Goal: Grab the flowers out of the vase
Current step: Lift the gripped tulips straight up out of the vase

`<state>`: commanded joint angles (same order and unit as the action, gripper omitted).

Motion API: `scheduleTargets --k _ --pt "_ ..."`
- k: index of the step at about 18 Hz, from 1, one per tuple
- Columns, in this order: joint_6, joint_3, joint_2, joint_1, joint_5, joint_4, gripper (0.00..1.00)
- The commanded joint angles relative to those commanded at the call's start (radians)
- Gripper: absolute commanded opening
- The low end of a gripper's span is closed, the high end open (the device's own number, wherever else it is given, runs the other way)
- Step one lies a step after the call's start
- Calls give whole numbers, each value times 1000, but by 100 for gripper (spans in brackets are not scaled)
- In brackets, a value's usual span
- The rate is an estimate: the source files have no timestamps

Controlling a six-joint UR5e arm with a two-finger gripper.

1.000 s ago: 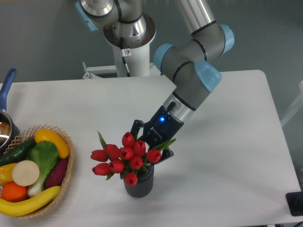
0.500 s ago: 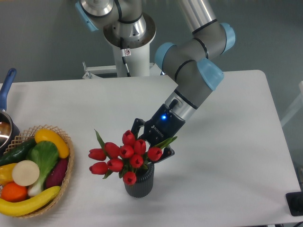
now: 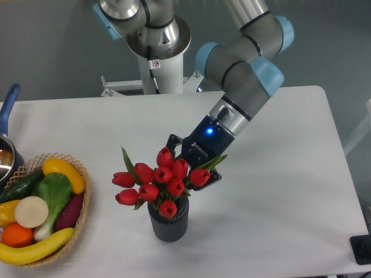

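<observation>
Flowers (image 3: 160, 179): red tulip bunch with green leaves, stems in the mouth of the vase (image 3: 168, 223), heads fanned to the left above the rim. Sits higher than half a second ago, more stem clear of the vase.
Vase: dark grey, ribbed, upright on the white table (image 3: 278, 191), position unchanged.
Gripper (image 3: 194, 164): behind the bunch, clamped on the flowers near the stems; has risen and shifted slightly right with the arm.
Wicker basket (image 3: 81, 211): far left, filled with fruit and vegetables, unchanged.
</observation>
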<state>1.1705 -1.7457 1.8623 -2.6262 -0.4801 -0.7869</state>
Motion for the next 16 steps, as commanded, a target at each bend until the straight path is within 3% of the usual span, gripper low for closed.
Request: scheduleTargets --k 16 --pt "-204 124 -37 2 40 -2 47"
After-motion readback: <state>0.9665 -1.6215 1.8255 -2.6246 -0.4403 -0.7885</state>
